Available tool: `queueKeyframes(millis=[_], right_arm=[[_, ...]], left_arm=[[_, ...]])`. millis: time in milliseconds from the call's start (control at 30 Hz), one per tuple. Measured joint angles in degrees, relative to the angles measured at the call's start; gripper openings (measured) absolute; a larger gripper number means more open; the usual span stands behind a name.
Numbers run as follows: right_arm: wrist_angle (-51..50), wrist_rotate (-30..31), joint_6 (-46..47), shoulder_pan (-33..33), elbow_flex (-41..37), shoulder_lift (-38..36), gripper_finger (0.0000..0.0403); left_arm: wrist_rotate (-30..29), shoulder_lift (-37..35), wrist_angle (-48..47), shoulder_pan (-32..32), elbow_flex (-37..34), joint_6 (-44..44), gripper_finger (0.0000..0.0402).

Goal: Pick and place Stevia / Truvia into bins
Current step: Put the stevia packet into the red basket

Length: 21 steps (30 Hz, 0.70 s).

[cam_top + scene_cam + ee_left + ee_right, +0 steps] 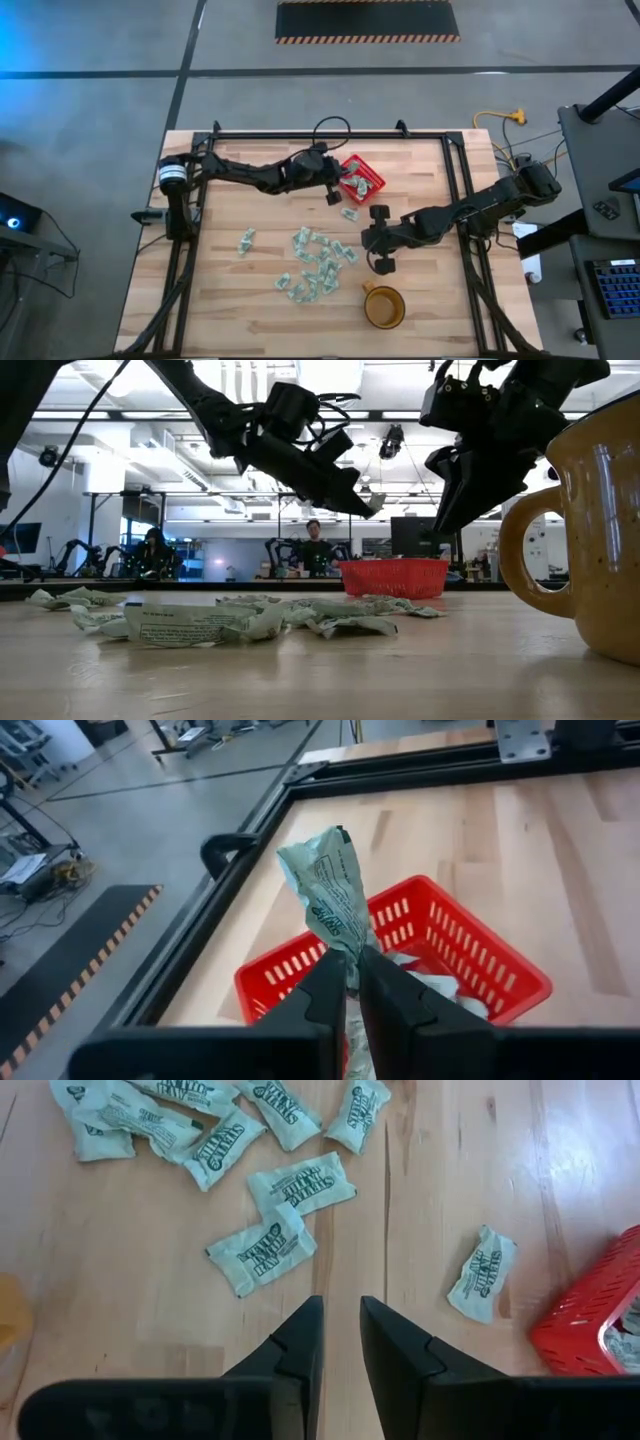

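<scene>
The red basket (362,175) (480,960) sits at the table's far middle with some sachets inside. My left gripper (335,187) (350,982) hovers at its left rim, shut on one pale green sachet (328,895). Several more sachets (315,265) (285,1185) lie flat and scattered on the table's middle, and one lone sachet (349,213) (482,1275) lies near the basket. My right gripper (367,240) (342,1330) hangs above the table right of the pile. Its fingers are slightly apart with bare wood between them, and it holds nothing. My left gripper pinches the sachet between its two fingers at the sachet's lower end (350,955). The crumpled sachet stands up past the fingertips, lifted clear of the table, over the basket's far left part.
An amber-brown cup (384,305) (590,530) stands near the table's near edge, right of the pile. A black frame rail (330,134) runs along the far edge behind the basket. Bare wood (430,280) lies to the right of the cup and pile.
</scene>
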Motion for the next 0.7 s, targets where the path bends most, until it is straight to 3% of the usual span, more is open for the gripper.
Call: queueKeyframes(millis=[267,533,700], right_arm=[[1.53,0.0,-0.05,0.0,0.02,0.0,0.0056],[2.91,-0.02,-0.05,0.0,0.0,0.0,0.0059],[2.96,-0.02,-0.04,0.0,0.01,0.0,0.0056]], left_arm=[[0.03,0.0,0.15,0.04,0.04,-0.13,0.0013],[-0.48,0.0,1.77,0.11,0.66,-3.04,0.0064],[-0.5,0.0,3.87,0.11,0.76,-3.05,0.006]])
